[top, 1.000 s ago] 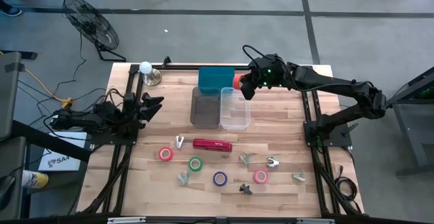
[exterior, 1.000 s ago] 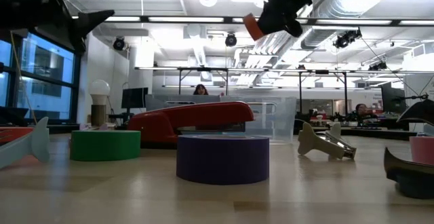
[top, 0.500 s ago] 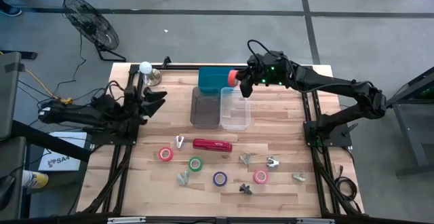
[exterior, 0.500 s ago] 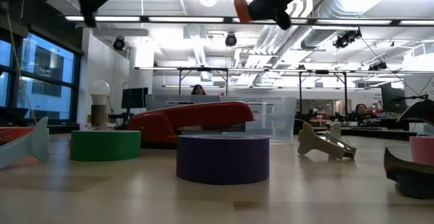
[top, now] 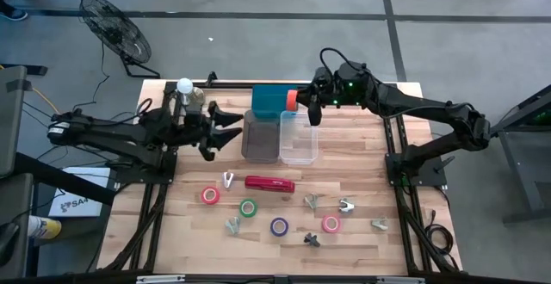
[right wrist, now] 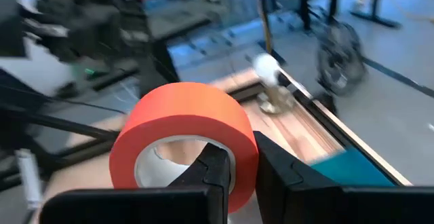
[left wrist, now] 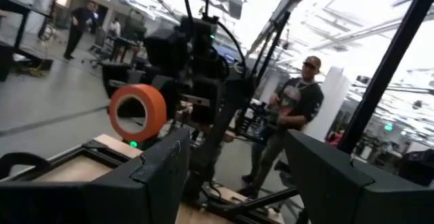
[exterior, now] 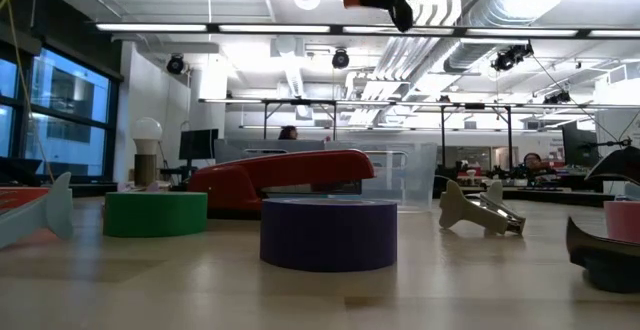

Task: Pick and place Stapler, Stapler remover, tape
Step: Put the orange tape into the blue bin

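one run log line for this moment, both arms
right gripper: shut on orange tape roll, above teal bin | left gripper: open, empty, beside grey bin

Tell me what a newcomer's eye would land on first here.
The orange tape roll, pinched through its wall by the right gripper and held high over the teal bin at the table's far edge. Next, the red stapler lying mid-table among scattered tape rolls, with the left gripper open beside the bins.

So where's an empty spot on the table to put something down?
Bare wood lies between the clear bin and the table's right edge, and left of the red tape. It is crowded around the stapler, among tape rolls and staple removers.
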You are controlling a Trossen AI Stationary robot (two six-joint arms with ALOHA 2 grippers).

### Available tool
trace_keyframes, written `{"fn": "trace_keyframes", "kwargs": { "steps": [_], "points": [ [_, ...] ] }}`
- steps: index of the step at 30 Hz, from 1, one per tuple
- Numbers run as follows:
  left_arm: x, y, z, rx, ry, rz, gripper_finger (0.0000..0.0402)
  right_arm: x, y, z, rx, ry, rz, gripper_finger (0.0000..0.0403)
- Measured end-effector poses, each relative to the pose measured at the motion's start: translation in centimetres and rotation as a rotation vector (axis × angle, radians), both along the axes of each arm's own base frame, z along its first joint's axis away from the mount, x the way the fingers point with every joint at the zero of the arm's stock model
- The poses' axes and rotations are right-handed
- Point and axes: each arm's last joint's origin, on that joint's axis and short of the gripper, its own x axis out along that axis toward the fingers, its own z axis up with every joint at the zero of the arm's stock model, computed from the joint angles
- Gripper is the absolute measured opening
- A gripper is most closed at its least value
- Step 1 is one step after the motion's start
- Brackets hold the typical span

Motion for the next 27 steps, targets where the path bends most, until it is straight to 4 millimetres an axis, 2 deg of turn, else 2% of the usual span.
{"fn": "trace_keyframes", "kwargs": {
  "steps": [7, 14, 19, 27],
  "points": [
    [3.3, 1.3, 2.1, -0.031, -0.005, -0.116, 0.0238, 0.2, 0.4, 1.2, -0.007, -0.126, 0.163, 0.0032],
    [7.3, 2.8, 2.0, -0.039, 0.132, -0.065, 0.0238, 0.2, 0.6, 1.4, 0.010, -0.144, 0.202, 0.0032],
    [10.0, 3.0, 2.1, -0.002, 0.185, -0.058, 0.0238, 0.2, 0.6, 1.2, 0.023, -0.130, 0.205, 0.0032],
    [11.8, 3.1, 2.8, 0.059, 0.248, -0.048, 0.0238, 0.1, 0.6, 0.6, 0.053, -0.069, 0.201, 0.0032]
  ]
}}
